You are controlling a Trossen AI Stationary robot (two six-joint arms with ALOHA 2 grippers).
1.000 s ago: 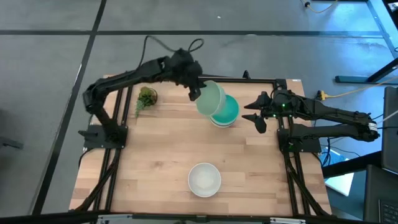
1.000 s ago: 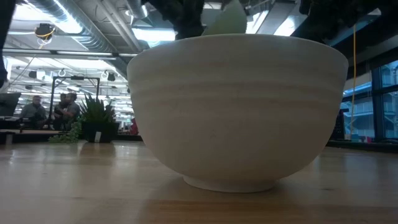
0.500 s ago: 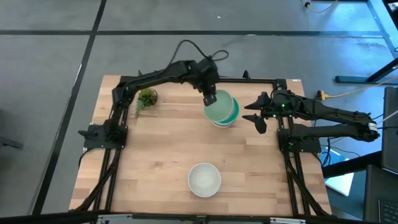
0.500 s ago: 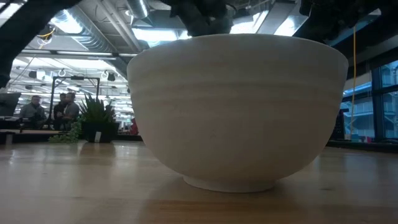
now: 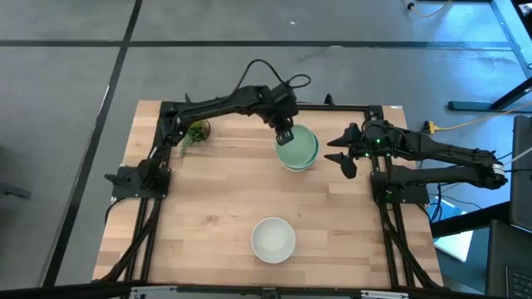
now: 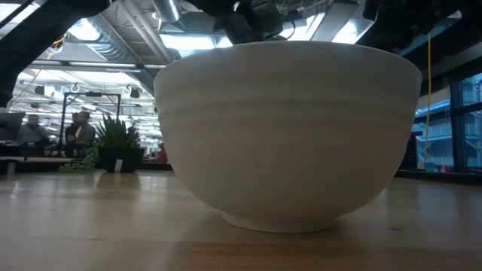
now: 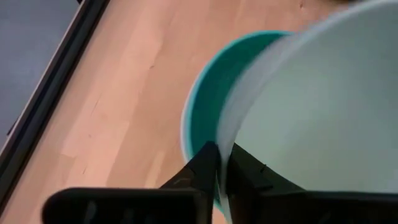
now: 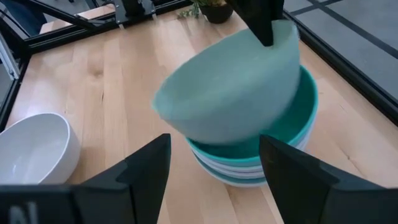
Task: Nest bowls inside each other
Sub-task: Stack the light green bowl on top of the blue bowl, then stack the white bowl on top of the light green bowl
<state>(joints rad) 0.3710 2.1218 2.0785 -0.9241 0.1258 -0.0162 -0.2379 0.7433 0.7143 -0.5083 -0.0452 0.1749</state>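
Note:
My left gripper is shut on the pale mint green bowl, which tilts over the stack at the table's far middle. A teal bowl tops that stack, with white bowls nested under it. One more white bowl stands alone on its base near the near edge and fills the low view. My right gripper waits open just right of the stack, its fingers wide apart. The dark green bowl does not show. My left gripper pinches the mint bowl's rim on its far-left side, one finger outside the wall and one inside. The fingers come from above, pointing down. The bowl hangs tilted, its lower side dipping into the teal bowl; whether they touch, I cannot tell.
A small potted plant stands at the far left of the table, by the left arm. Bare wood lies between the stack and the lone white bowl. People stand in the room beyond the table.
My left gripper has carried the mint bowl toward the table's right and down, from beside the stack to over the teal bowl. The bowl has sunk out of sight behind the white bowl in the low view. It stays held by its rim.

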